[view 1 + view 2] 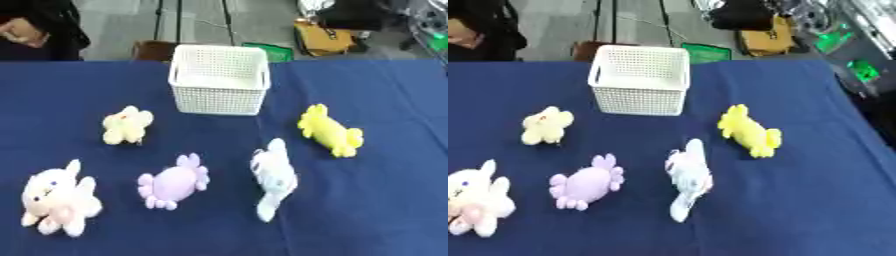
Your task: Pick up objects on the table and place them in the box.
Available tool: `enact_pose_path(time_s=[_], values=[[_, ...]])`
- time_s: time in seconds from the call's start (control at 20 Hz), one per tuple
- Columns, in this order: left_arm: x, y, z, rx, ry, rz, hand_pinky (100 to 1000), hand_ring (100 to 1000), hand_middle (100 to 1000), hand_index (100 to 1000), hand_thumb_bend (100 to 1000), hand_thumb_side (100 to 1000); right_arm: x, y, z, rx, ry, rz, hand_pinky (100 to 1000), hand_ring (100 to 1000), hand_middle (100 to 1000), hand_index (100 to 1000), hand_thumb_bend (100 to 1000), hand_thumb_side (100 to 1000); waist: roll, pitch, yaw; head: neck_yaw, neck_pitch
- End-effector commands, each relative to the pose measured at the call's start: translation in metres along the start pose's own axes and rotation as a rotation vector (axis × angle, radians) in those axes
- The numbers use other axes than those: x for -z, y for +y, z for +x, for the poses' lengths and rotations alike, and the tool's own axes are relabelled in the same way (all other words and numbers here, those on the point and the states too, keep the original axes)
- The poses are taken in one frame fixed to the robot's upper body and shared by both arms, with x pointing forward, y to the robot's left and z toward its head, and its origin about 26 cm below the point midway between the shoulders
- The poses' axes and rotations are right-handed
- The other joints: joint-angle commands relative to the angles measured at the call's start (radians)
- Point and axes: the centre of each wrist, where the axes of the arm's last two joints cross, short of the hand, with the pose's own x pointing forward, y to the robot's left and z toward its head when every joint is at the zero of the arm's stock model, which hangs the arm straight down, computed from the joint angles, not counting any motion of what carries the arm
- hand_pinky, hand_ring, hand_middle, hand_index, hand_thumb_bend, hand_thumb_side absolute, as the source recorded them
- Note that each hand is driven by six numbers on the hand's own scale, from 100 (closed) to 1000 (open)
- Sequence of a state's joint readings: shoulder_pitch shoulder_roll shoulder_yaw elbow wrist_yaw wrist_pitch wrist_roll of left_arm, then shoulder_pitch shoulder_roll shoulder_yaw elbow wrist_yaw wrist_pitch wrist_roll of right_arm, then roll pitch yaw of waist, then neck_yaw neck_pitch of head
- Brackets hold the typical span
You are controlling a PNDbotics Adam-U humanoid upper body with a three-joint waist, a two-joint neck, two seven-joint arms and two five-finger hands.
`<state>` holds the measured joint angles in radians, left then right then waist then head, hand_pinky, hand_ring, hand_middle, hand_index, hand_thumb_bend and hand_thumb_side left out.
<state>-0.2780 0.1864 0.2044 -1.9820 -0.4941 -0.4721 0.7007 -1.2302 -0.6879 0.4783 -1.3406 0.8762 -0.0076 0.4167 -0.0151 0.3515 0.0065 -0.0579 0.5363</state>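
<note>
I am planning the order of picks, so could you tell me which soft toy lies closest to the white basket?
The pale yellow toy, just left of the basket; the others lie farther off.

I see a dark blue cloth (376, 200) covering the whole table. Beyond its far edge lies a grey floor (114, 25) with thin black legs (179, 20) standing on it, and a yellow bag (328, 37) sits at far right beside a green item (706, 52)

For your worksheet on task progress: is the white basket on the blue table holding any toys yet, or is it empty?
Empty, as far as shows: the white basket stands upright with only its pale mesh inside visible, and all five plush toys lie outside it on the blue cloth.
</note>
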Motion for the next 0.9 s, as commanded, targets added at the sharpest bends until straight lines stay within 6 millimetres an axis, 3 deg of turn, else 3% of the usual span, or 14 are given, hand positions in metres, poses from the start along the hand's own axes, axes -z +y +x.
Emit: enact_pose_path(time_s=[0.05, 0.2, 0.25, 0.4, 0.65, 0.9], values=[[0.007, 0.002, 0.003, -0.058, -0.083, 0.059, 783, 864, 879, 910, 100, 767, 0.012, 0.005, -0.010, -0.030, 0.000, 0.051, 876, 938, 903, 967, 179, 1000, -0.001, -0.029, 0.000, -0.004, 0.008], [0.007, 0.001, 0.003, -0.062, -0.083, 0.053, 783, 864, 879, 909, 100, 767, 0.024, 0.023, -0.009, -0.037, -0.028, 0.143, 879, 942, 904, 969, 199, 1000, -0.007, -0.028, 0.004, -0.007, 0.006], [0.007, 0.001, 0.003, -0.062, -0.083, 0.053, 783, 864, 880, 910, 100, 765, 0.026, 0.026, -0.010, -0.038, -0.030, 0.155, 897, 945, 897, 973, 264, 1000, -0.007, -0.028, 0.005, -0.007, 0.006], [0.007, 0.000, 0.004, -0.068, -0.082, 0.053, 783, 864, 880, 909, 100, 763, 0.030, 0.040, -0.014, -0.038, -0.003, 0.173, 920, 959, 893, 977, 296, 1000, -0.006, -0.026, 0.006, -0.010, 0.001], [0.007, 0.000, 0.004, -0.069, -0.078, 0.051, 783, 864, 880, 908, 100, 756, 0.024, 0.055, -0.020, -0.001, 0.056, 0.232, 924, 967, 891, 976, 284, 1000, -0.005, -0.028, 0.002, -0.010, 0.003], [0.007, 0.000, 0.004, -0.072, -0.075, 0.050, 784, 864, 880, 904, 100, 749, 0.013, 0.068, -0.025, 0.043, 0.095, 0.313, 932, 981, 896, 988, 346, 990, -0.001, -0.028, -0.002, -0.007, 0.002]])
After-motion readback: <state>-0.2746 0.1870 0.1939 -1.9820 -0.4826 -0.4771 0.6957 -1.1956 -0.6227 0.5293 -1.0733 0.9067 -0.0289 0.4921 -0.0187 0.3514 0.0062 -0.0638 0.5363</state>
